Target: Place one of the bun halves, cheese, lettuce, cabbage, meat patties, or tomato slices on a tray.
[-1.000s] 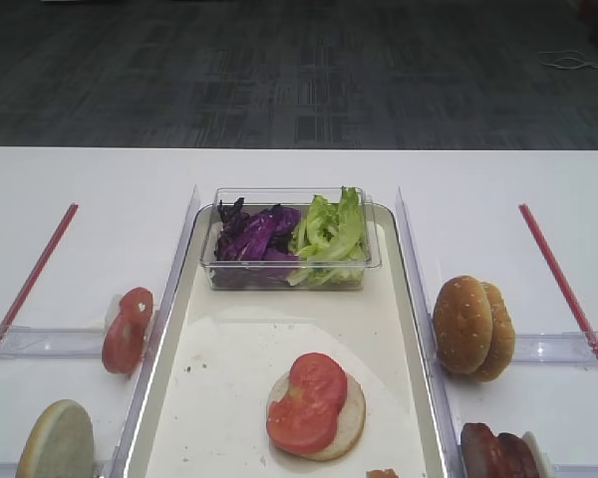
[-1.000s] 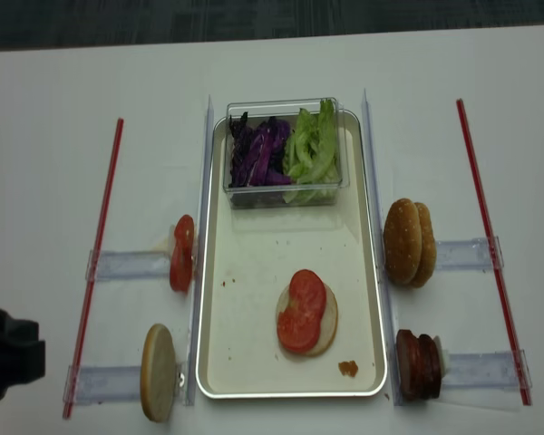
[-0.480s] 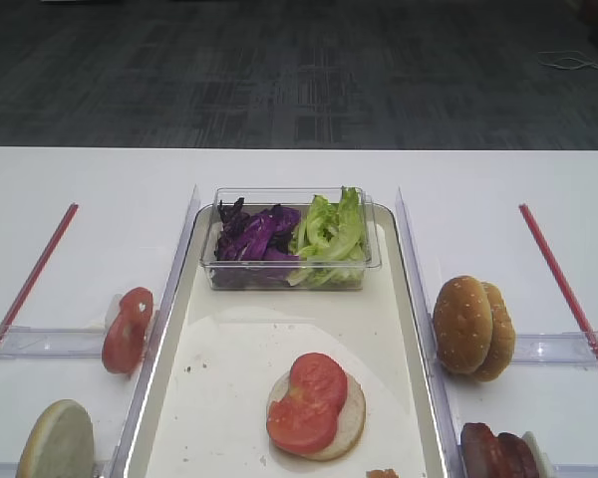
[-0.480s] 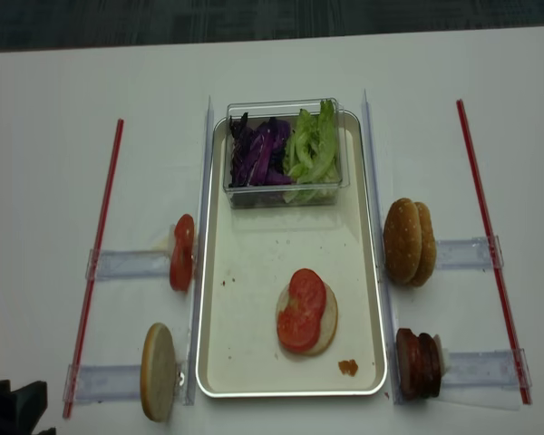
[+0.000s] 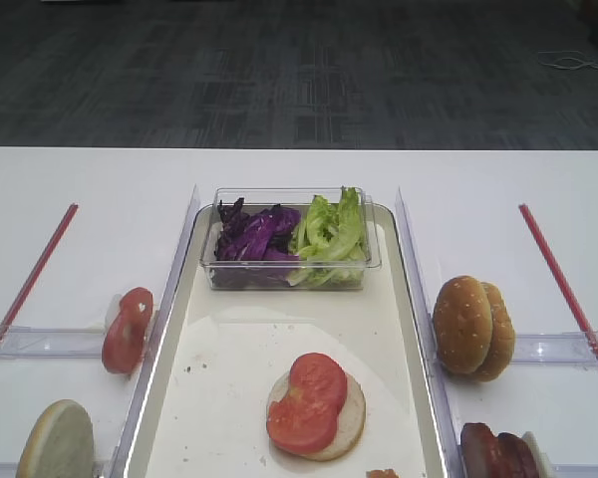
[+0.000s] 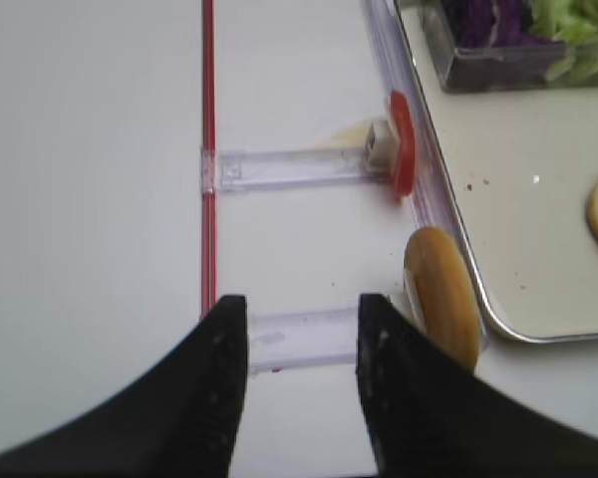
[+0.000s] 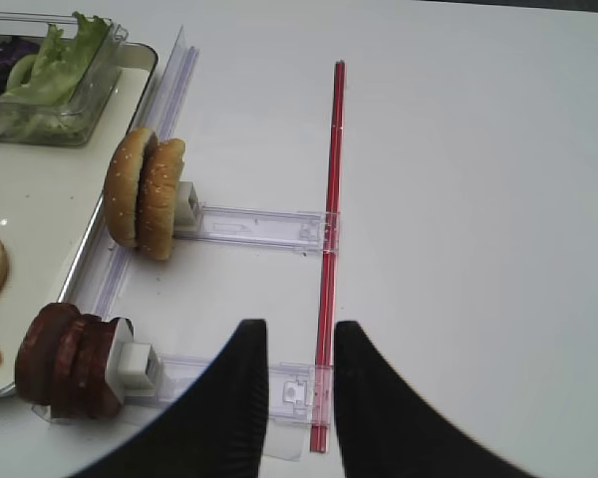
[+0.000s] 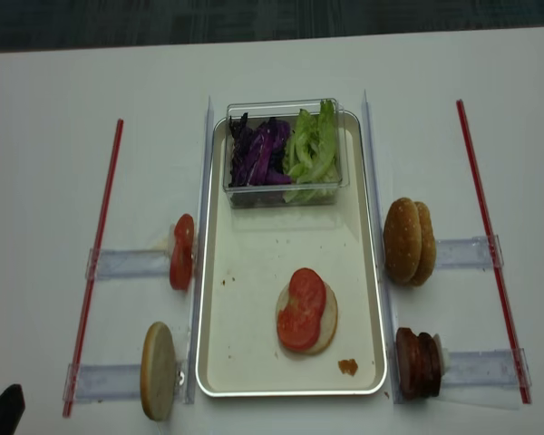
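A cream-white tray (image 8: 219, 362) holds a pale bun half (image 8: 324, 319) topped with two tomato slices (image 8: 302, 308) near its six o'clock end, while a clear plastic box (image 8: 286, 192) of purple cabbage (image 8: 261, 152) and frilly lettuce (image 8: 313, 145) sits at twelve. Outside the rim, more tomato slices (image 8: 181, 253) stand on edge at nine o'clock, a bun half (image 8: 159, 371) at seven, sesame buns (image 8: 409, 242) at three and meat patties (image 8: 418, 364) at five.

The left gripper (image 6: 302, 344) hangs with jaws parted and nothing between them, over the clear rack (image 6: 299, 337) just beside the seven o'clock bun. The right gripper (image 7: 301, 383) is likewise empty, its jaws narrowly parted near a red strip (image 7: 330, 239).

The likely snag ahead: the upright items lean on thin plastic stops, so a jaw arriving off-centre could topple a bun or slice onto the table, or nudge the tray and shift the stack already built.
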`<state>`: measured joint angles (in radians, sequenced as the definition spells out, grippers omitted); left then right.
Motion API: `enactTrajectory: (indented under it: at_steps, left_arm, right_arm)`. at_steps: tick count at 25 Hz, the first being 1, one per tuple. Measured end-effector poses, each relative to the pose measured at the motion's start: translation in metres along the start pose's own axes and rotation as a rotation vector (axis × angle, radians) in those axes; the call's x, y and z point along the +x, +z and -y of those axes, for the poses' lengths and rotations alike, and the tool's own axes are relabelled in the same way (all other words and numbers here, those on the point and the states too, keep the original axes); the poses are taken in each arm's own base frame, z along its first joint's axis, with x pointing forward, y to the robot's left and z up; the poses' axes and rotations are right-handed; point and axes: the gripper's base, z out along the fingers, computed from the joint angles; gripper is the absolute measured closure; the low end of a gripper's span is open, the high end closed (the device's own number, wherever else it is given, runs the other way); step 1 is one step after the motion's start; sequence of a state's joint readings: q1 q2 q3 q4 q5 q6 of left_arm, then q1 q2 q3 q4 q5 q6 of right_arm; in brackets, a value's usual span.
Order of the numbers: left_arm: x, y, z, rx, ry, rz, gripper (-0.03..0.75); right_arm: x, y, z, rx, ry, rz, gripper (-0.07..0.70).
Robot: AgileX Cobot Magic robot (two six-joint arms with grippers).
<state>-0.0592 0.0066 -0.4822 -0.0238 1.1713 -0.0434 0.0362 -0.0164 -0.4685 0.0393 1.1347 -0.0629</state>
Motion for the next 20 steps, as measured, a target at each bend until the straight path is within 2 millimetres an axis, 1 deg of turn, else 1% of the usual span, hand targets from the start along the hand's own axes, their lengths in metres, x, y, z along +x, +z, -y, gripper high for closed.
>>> enactTrajectory:
  at_steps: [6,20]
  left_arm:
    - [0.0023,-0.0027,-0.0041,-0.044,0.021,0.021,0.459]
    - [0.0024,-0.0027,-0.0047,-0.050,0.015,0.020,0.462]
  right_arm:
    - [0.0000,0.0000,0.0000,0.000,0.000,0.000,0.430]
    - [0.0000,0.0000,0.0000,0.000,0.000,0.000,0.430]
